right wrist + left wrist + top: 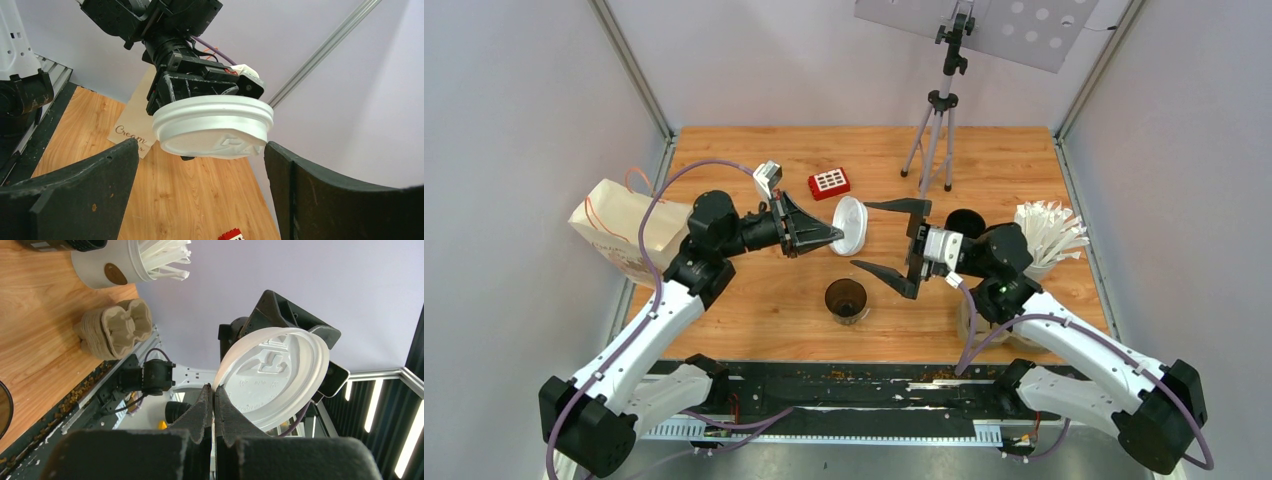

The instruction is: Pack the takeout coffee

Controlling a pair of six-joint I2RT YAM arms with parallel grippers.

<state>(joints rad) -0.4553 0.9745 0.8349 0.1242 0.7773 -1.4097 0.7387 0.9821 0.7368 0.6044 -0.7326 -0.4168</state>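
Observation:
A lidless black paper cup (846,298) stands upright on the wooden table in front of the two grippers. Its rim shows at the left edge of the left wrist view (2,410). My left gripper (836,236) is shut on the rim of a round white lid (851,225) and holds it on edge in the air. The lid (274,377) sticks out past the closed tips (214,390). My right gripper (886,240) is wide open and faces the lid. In the right wrist view the lid (215,125) hangs between the spread fingers (85,185) without touching them. A second black cup (965,222) stands behind the right wrist.
A white cup of wrapped straws (1044,235) stands at the right. A stack of moulded cardboard trays (115,327) sits near the right arm's base. A paper bag (619,228) lies at the left edge. A red brick (829,182) and a tripod (936,130) are at the back.

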